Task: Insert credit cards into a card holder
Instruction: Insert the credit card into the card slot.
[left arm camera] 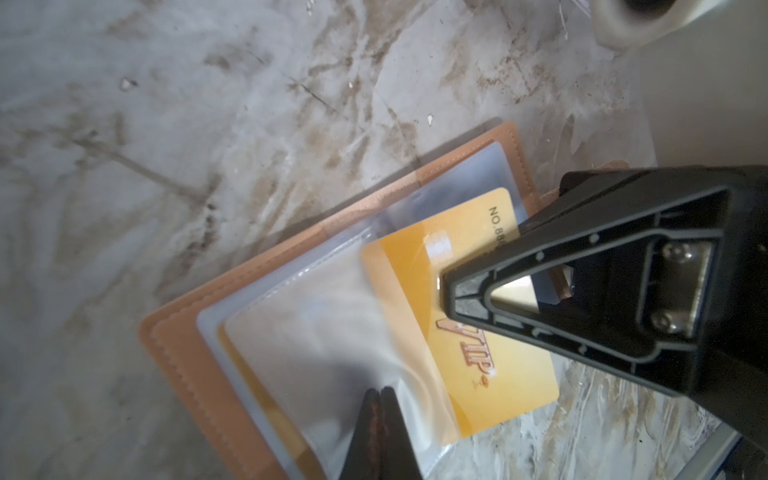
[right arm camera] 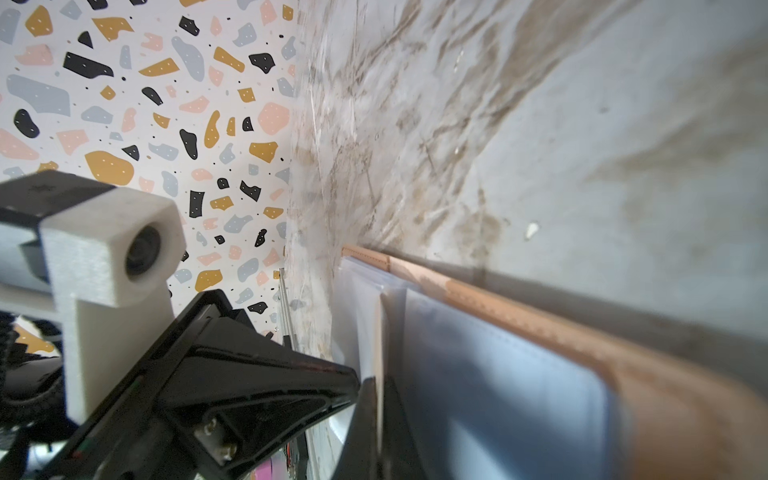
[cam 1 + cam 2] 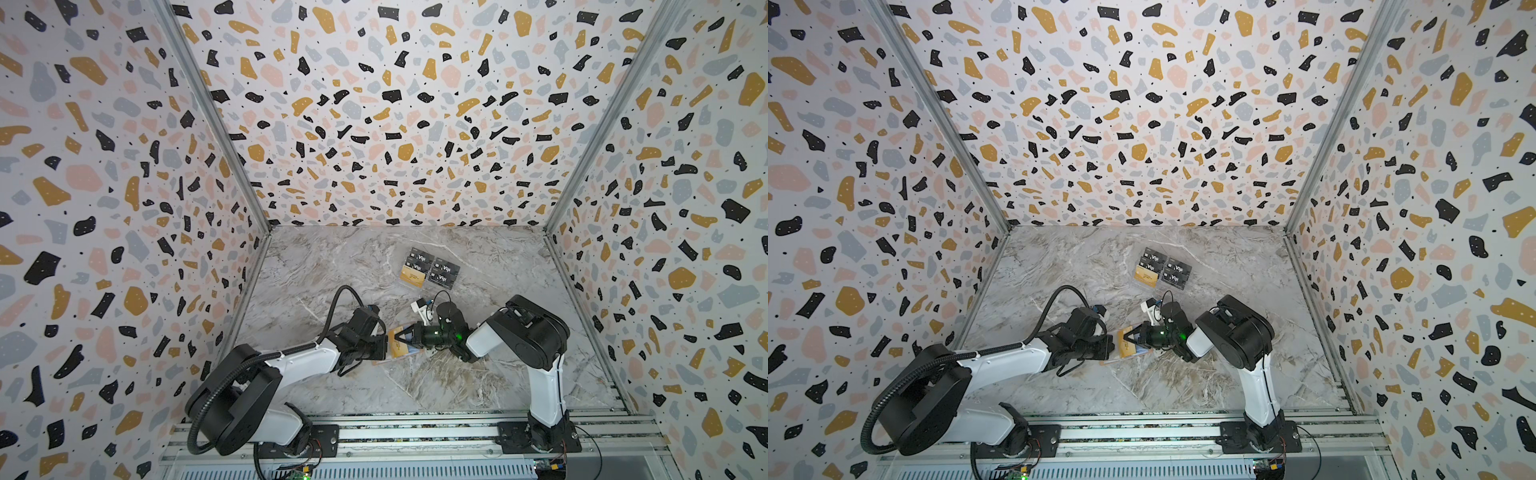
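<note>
gold plastic, the card [image 1: 419,291] sits partway into a clear sleeve [image 1: 324,353] of the holder [image 1: 183,357], which lies open and flat on the worktop [image 1: 208,124] between the two arms. the right claw [image 1: 446,286] is closed on the card's outer end, gripping it flat so it can slide along the pocket. the left claw [image 1: 376,399] is pinched shut on what looks like the sleeve's free edge, probably lifting it to keep the mouth open and to stop the holder sliding. a good part of the card is not yet in. further back, well apart, a flat clear packet [image 3: 430,270] holds black cards [image 3: 442,270] and a spare gold card [image 3: 412,275].
</note>
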Controlling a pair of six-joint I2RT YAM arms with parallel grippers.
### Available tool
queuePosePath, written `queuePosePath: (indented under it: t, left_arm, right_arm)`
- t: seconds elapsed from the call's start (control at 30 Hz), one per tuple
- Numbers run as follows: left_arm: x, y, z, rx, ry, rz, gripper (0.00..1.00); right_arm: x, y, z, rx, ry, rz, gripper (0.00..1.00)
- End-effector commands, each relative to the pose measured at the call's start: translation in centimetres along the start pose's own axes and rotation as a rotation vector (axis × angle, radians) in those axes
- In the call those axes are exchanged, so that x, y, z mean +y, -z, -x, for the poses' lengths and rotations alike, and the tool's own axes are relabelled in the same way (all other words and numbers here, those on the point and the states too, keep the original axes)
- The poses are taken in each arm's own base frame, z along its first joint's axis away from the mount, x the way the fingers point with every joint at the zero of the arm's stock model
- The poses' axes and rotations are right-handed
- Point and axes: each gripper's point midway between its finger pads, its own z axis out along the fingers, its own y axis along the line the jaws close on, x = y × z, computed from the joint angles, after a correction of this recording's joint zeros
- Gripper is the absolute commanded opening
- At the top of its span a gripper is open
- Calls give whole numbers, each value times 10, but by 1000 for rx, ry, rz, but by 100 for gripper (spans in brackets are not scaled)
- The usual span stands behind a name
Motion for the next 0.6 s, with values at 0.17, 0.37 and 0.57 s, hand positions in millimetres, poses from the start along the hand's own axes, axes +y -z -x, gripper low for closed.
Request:
queuePosePath:
  t: [0.17,0.37,0.57]
  left_arm:
    - [1,3,-3,15,-7,10,0]
    - [-5,6,2,-9,11,-15,0]
    - [-11,15,11,-43,21,-38,1]
  right_arm:
    - [-8,-6,-4,48,7,-70,7]
    - [-11,0,1,47,69,-198,25]
    - [-8,4,6,55,153,-327,41]
